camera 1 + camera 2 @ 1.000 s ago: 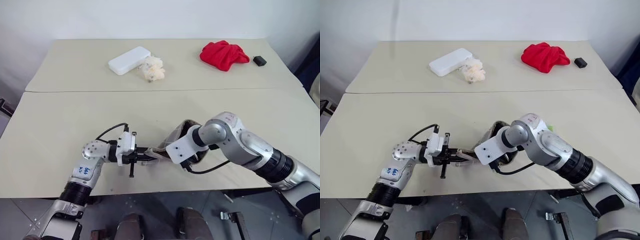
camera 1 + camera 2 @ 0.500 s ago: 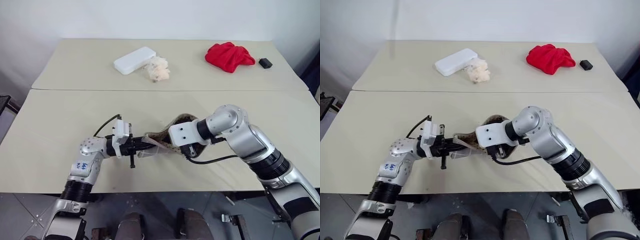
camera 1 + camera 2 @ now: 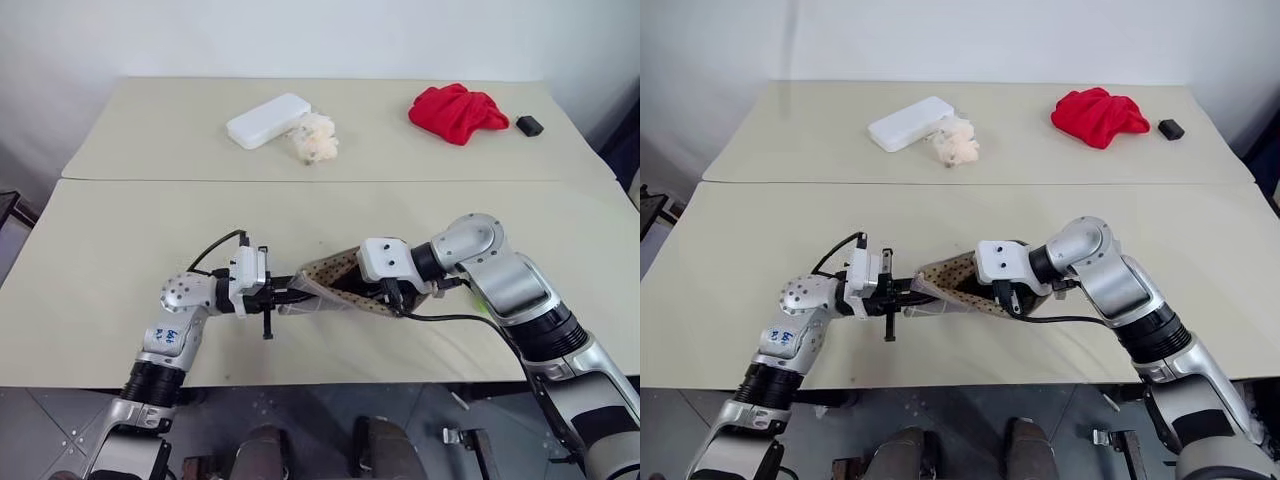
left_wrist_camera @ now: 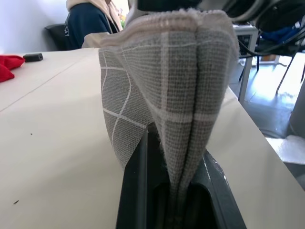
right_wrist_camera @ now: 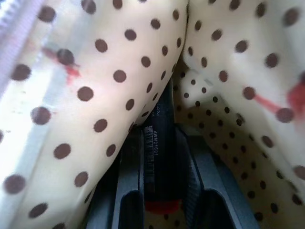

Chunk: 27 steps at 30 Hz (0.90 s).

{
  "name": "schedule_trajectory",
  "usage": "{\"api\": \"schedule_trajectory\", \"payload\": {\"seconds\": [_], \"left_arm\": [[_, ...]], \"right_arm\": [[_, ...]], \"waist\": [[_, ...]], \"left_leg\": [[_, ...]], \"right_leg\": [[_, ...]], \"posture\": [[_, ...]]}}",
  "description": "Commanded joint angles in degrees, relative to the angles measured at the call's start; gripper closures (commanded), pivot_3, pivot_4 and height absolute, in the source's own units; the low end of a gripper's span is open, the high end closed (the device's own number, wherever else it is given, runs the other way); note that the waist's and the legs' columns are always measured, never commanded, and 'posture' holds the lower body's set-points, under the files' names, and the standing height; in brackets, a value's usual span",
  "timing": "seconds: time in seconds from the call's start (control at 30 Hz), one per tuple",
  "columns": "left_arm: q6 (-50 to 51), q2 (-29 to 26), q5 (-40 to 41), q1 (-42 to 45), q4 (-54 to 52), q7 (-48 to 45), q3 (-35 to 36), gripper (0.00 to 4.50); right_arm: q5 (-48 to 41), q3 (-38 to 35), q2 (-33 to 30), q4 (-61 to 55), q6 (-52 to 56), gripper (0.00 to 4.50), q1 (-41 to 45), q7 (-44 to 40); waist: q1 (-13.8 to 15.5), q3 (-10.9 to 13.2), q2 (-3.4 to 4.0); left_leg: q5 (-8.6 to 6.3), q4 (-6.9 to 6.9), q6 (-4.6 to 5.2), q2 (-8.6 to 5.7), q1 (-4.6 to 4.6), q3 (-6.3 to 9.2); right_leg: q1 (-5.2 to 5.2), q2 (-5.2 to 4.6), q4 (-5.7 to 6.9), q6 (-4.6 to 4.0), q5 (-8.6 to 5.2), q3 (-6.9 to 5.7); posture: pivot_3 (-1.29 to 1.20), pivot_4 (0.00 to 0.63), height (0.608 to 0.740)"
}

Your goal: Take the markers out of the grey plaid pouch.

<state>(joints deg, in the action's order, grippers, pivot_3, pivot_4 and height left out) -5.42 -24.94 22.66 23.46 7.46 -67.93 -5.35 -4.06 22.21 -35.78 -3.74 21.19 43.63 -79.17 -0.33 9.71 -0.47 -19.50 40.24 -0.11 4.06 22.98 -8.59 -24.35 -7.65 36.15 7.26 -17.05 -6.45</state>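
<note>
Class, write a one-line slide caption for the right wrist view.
Inside the polka-dot lining of the pouch, the right gripper clamps a black-and-red marker.

Grey plaid pouch [image 3: 335, 285]: grey fabric w/ thin white grid lines, lifted just above the front table [image 3: 120, 260], stretched roughly level, one end pinched flat. Mouth open at the other end; lining shows cream w/ dark brown dots. Red marker [image 5: 159, 162], black barrel w/ red band, sits inside the pouch between the lining walls. Green highlighter can't be made out.
</note>
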Motion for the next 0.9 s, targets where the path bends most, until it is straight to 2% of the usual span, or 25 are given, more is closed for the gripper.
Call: {"api": "schedule_trajectory", "payload": {"seconds": [0.03, 0.1, 0.2, 0.3, 0.5, 0.7, 0.77, 0.9], "left_arm": [[-0.75, -2.71, -1.41, -3.16, 2.44, -0.38, 1.70, 4.50], [-1.24, -3.08, -1.57, -3.57, 2.49, -0.36, 1.62, 4.50], [-1.88, -3.58, -1.85, -4.19, 2.48, -0.34, 1.53, 4.50], [-2.34, -4.07, -1.96, -4.67, 2.61, -0.35, 1.54, 4.50], [-2.68, -4.81, -1.63, -4.89, 3.09, -0.02, 1.47, 4.50], [-2.74, -4.13, -1.34, -4.10, 3.11, 0.26, 0.83, 4.50], [-2.92, -4.15, -1.17, -3.98, 3.20, 0.26, 0.67, 4.50], [-3.14, -4.10, -1.21, -3.91, 3.65, 0.09, 1.00, 4.50]], "right_arm": [[2.10, -5.55, -4.74, 1.93, -0.03, 3.94, 1.97, 4.14], [3.00, -5.13, -6.16, 2.05, -0.47, 3.94, 2.17, 4.25], [-1.17, -7.30, -6.96, 0.93, 0.56, 3.94, 1.81, 2.81], [-4.16, -8.55, -8.50, 2.51, -2.96, 3.94, 1.47, 0.40], [-3.14, -6.43, -10.71, 6.04, -8.81, 3.94, 2.50, 0.84], [-16.50, -7.58, -5.75, -5.27, 3.13, 3.96, 0.49, 0.09], [-20.16, -8.83, -5.90, -5.61, 5.94, 4.48, -0.67, -0.57], [-20.16, -11.78, -6.73, -0.47, 4.29, 4.48, -3.31, -0.89]], "waist": [[0.00, 0.00, 0.00], [0.09, 0.00, 0.00], [0.12, 0.00, 0.00], [0.11, 0.00, 0.00], [0.12, 0.00, 0.00], [0.14, 0.01, 0.01], [0.07, 0.01, 0.01], [0.44, 0.00, -0.01]], "left_leg": [[0.00, 0.00, 0.00, 0.00, 0.00, 0.00], [0.00, 0.01, 0.00, 0.00, 0.01, -0.01], [0.00, 0.02, 0.00, 0.00, 0.01, 0.00], [0.00, 0.01, 0.00, 0.00, 0.01, 0.00], [0.00, 0.01, 0.00, 0.00, 0.00, 0.00], [0.00, 0.00, 0.00, 0.01, 0.01, 0.00], [0.00, -0.01, 0.00, 0.02, 0.01, 0.00], [0.00, 0.02, 0.01, 0.02, 0.00, 0.01]], "right_leg": [[0.00, 0.00, 0.00, 0.00, 0.00, 0.00], [0.00, -0.01, 0.01, 0.00, 0.00, 0.00], [0.00, -0.02, 0.00, 0.00, 0.00, 0.00], [0.00, -0.01, -0.01, 0.00, 0.00, 0.00], [0.00, -0.01, 0.00, 0.00, 0.00, 0.00], [-0.02, -0.01, 0.01, 0.00, 0.00, 0.00], [-0.04, 0.00, 0.02, -0.01, 0.00, 0.00], [0.01, -0.01, -0.01, -0.01, 0.00, 0.00]], "posture": [[0.00, 0.150, 0.740], [0.00, 0.150, 0.740], [0.00, 0.150, 0.740], [0.00, 0.150, 0.740], [0.00, 0.150, 0.740], [0.00, 0.150, 0.740], [0.00, 0.150, 0.740], [0.00, 0.150, 0.740]]}}
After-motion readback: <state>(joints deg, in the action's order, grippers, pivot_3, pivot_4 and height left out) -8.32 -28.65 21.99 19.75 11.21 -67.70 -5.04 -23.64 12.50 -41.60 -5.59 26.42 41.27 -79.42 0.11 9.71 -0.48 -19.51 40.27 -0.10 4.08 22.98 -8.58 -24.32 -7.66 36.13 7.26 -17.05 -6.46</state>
